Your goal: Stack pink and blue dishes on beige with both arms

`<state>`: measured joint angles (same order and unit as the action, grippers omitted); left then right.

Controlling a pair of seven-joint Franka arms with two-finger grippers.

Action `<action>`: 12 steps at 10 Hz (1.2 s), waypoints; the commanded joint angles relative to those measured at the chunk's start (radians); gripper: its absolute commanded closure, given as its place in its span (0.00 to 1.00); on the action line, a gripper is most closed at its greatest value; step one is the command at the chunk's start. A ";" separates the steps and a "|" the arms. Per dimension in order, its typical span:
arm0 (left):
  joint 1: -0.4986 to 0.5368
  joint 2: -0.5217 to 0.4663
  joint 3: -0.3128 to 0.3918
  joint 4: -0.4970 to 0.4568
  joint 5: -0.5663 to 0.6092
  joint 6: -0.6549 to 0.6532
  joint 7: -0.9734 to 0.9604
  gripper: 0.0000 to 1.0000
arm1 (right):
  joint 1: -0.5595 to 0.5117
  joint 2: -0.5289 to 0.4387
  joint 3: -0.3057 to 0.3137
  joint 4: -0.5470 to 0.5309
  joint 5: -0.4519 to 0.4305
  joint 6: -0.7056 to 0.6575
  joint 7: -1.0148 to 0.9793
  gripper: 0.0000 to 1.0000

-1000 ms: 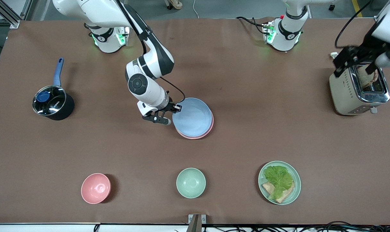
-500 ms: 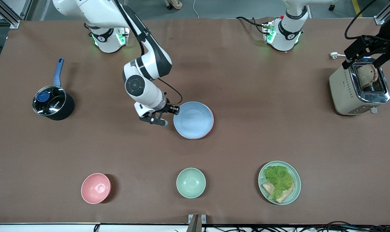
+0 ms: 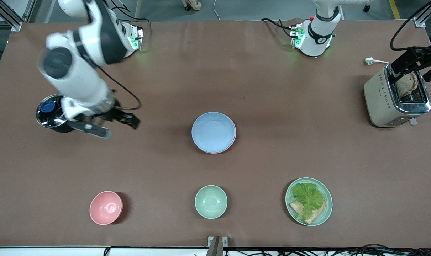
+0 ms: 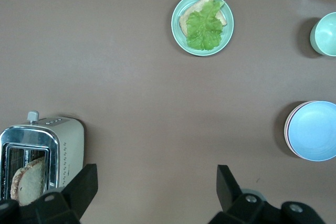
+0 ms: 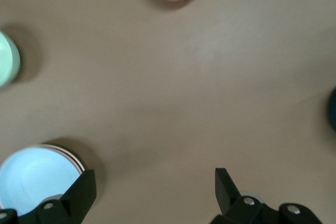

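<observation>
Now the right gripper (image 3: 110, 124) is up and away from the stack, its fingers spread and holding nothing; half a second ago it sat right at the blue plate's rim, and it has since swung toward the right arm's end of the worktop (image 3: 272, 89), where it hangs close by the pot (image 3: 55, 115). In the right wrist view the plates lie well off from that gripper, at the picture's corner, with only bare worktop between the fingers.

Nearest the front camera, the pink bowl (image 3: 106, 207), green bowl (image 3: 211, 201) and lettuce plate (image 3: 309, 201) sit untouched. Farther in, at mid-worktop, the blue plate (image 3: 213, 132) rests flat on the pink plate (image 3: 232, 141), of which only a thin rim shows along one edge. A second earlier the blue one sat off-centre with more pink showing; it is now squared up. A pale beige rim shows under them in the wrist views, so the beige plate lies at the bottom.

The left gripper (image 3: 416, 64), open and empty, hovers over the toaster (image 3: 382, 99), well apart from the stack; that arm waits.

Judging by the release and retreat, the stacking looks finished.
</observation>
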<state>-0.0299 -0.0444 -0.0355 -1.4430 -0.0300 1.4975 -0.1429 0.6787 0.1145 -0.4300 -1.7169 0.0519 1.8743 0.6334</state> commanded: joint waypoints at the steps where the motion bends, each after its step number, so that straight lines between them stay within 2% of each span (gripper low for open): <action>1: -0.018 -0.014 0.003 -0.049 0.021 -0.014 -0.003 0.00 | 0.002 -0.065 -0.094 0.077 -0.029 -0.097 -0.052 0.00; 3: -0.016 -0.014 -0.006 -0.050 0.027 -0.014 0.035 0.00 | 0.002 -0.075 -0.186 0.189 -0.029 -0.284 -0.117 0.00; 4: -0.016 -0.014 -0.009 -0.051 0.025 -0.016 0.061 0.00 | -0.011 -0.076 -0.234 0.215 -0.029 -0.314 -0.267 0.00; 5: -0.016 -0.012 -0.009 -0.050 0.027 -0.020 0.084 0.00 | -0.112 -0.076 -0.228 0.250 -0.023 -0.361 -0.384 0.00; 7: -0.013 -0.012 -0.012 -0.053 0.025 -0.029 0.089 0.00 | -0.287 -0.070 -0.150 0.310 -0.018 -0.420 -0.478 0.00; 8: -0.013 -0.012 -0.012 -0.051 0.024 -0.030 0.071 0.00 | -0.363 -0.072 -0.080 0.310 -0.015 -0.422 -0.509 0.00; 9: -0.013 -0.012 -0.014 -0.051 0.024 -0.030 0.069 0.00 | -0.474 -0.070 0.039 0.301 -0.015 -0.420 -0.502 0.00; 12: -0.010 -0.012 -0.014 -0.051 0.021 -0.030 0.068 0.00 | -0.866 -0.090 0.464 0.266 -0.020 -0.423 -0.506 0.00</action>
<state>-0.0423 -0.0481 -0.0440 -1.4553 -0.0241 1.4755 -0.0708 -0.0279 0.0431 -0.1278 -1.4312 0.0369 1.4586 0.1316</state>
